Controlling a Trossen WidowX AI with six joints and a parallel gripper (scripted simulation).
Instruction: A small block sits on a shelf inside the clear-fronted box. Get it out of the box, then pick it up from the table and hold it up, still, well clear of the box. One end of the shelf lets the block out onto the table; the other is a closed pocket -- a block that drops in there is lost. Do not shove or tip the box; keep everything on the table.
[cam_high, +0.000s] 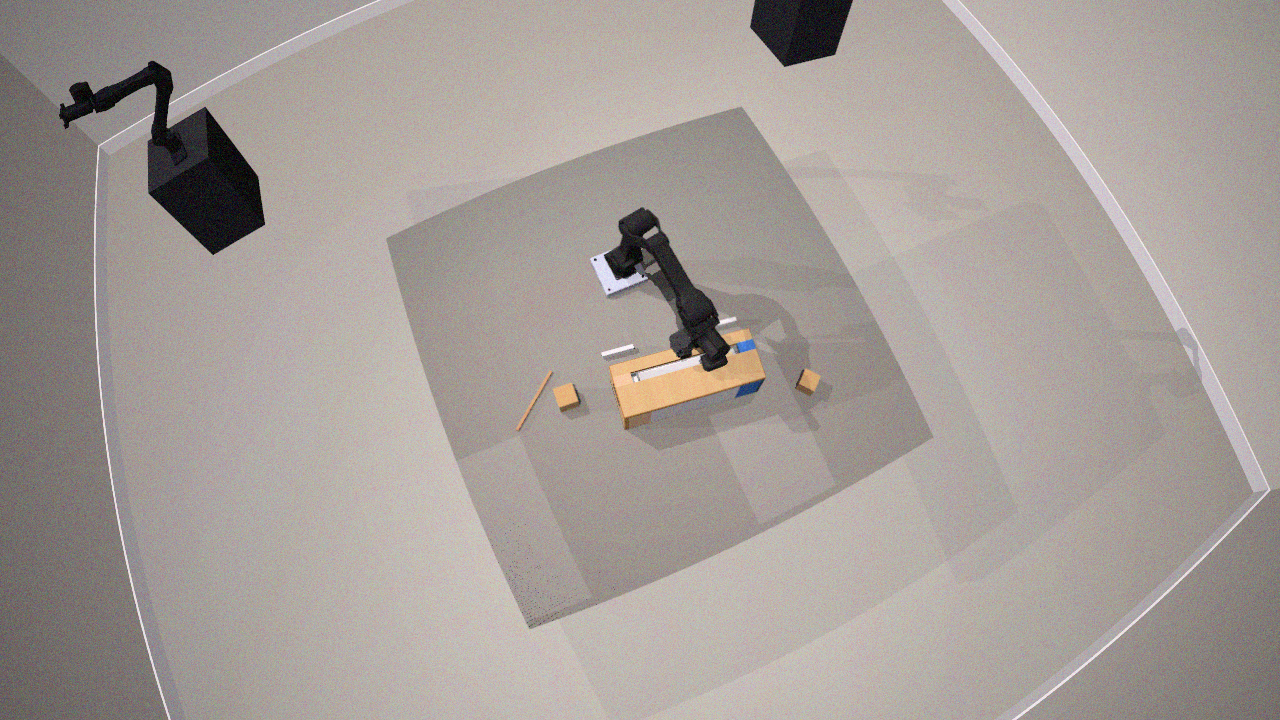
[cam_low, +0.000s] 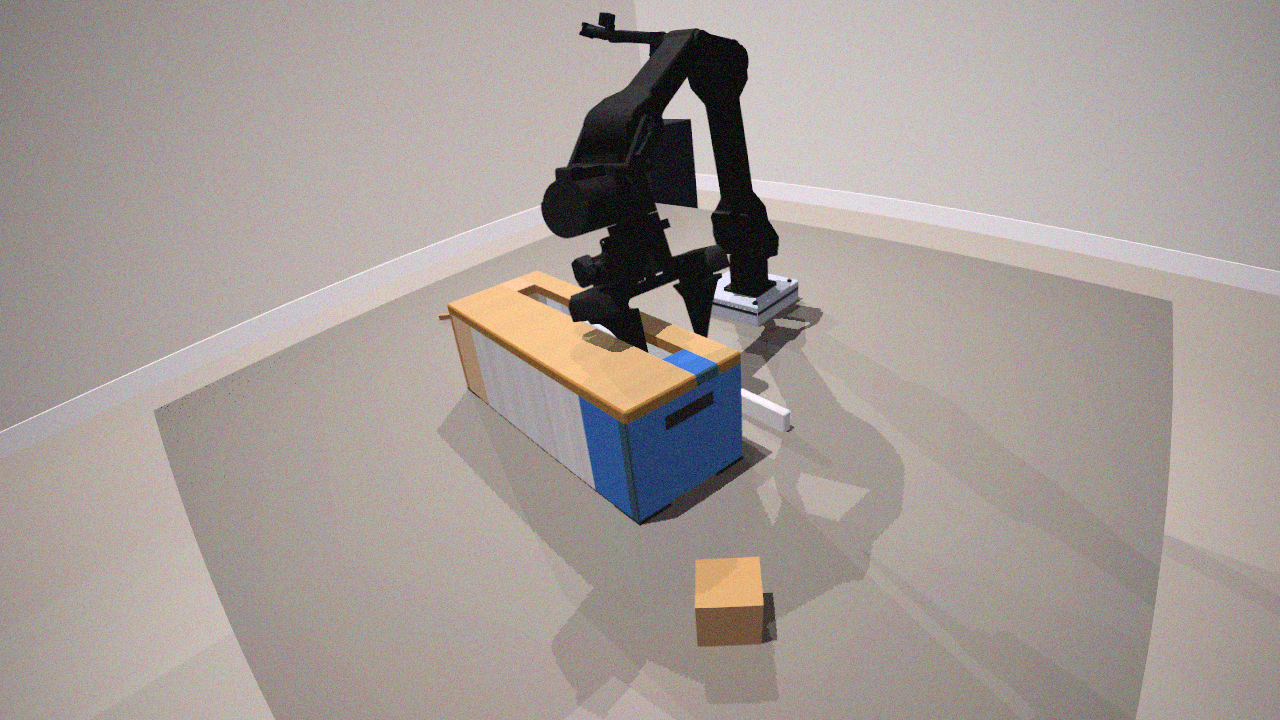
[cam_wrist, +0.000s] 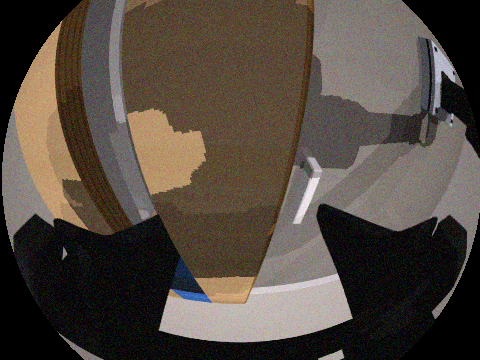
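Observation:
The box (cam_high: 689, 386) (cam_low: 546, 326) (cam_wrist: 215, 65) has a wooden lid with a long slot, a pale front and a blue end (cam_low: 684, 456). A pale shelf (cam_high: 660, 368) shows through the slot in the top view. I cannot make out the small block in any view. My gripper (cam_low: 671, 342) (cam_wrist: 257, 211) is open with nothing between its fingers. It points down at the box near its blue end. One finger is over the slot, the other beyond the lid's arm-side edge. Finger depth at the slot is unclear.
Wooden cubes (cam_high: 566, 396) (cam_high: 808, 381) (cam_low: 728, 582) stand off both box ends. White bars (cam_high: 617, 351) (cam_low: 767, 411) (cam_wrist: 306, 197) lie on the arm's side of the box. A thin stick (cam_high: 535, 400) lies beyond the left cube.

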